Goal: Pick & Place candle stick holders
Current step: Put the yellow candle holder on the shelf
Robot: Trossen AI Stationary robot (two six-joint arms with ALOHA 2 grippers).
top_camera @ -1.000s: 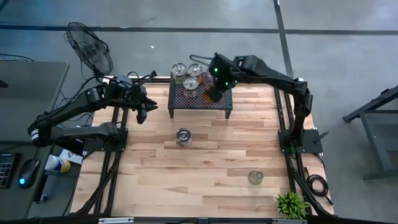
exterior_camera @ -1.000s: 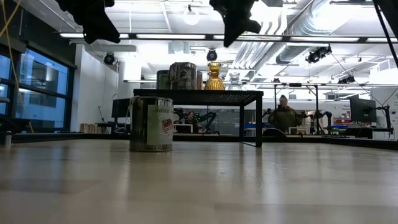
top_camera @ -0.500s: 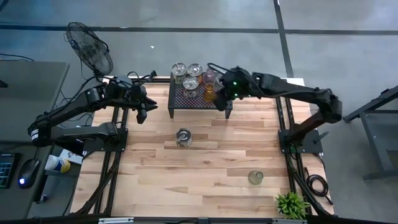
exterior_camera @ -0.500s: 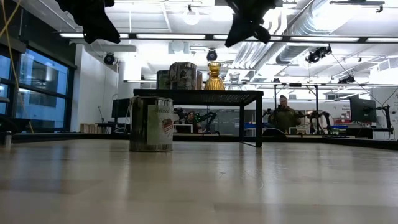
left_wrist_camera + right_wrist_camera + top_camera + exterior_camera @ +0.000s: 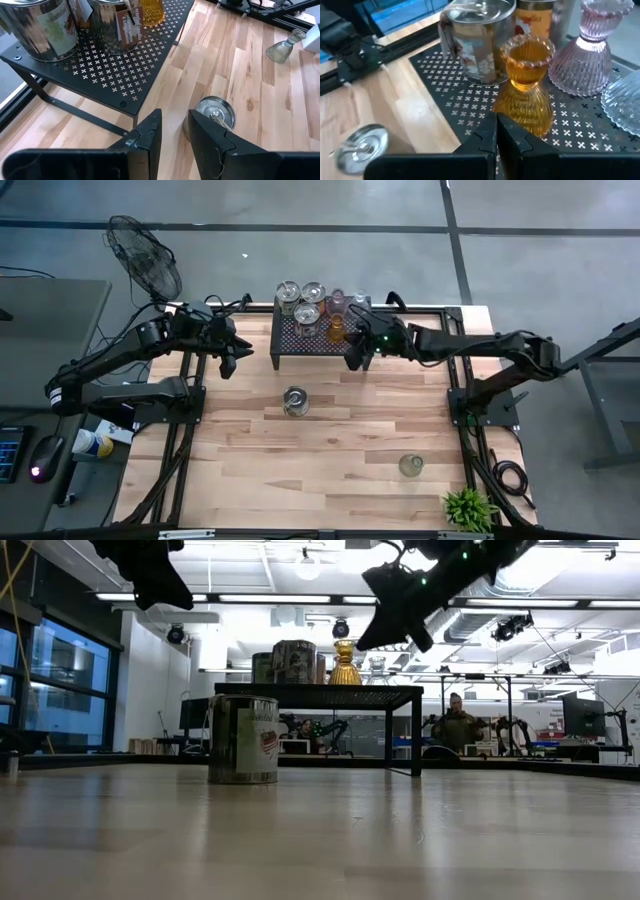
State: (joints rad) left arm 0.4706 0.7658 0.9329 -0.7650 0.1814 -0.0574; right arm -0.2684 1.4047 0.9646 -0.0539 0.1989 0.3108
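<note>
High view: right tool (image 5: pixel 352 358) closed, empty, beside black stand (image 5: pixel 322 340)

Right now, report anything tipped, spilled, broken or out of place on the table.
Nothing stands out. The holders on the black stand are upright, as are the silvery tin and the greenish glass holder on the table. No spill or breakage shows.

Bright, even overhead lighting from ceiling strip lights (image 5: pixel 300 598). Soft shadows on wooden surface (image 5: pixel 330 440). Low view foreground blurred; arms backlit, silhouetted.
</note>
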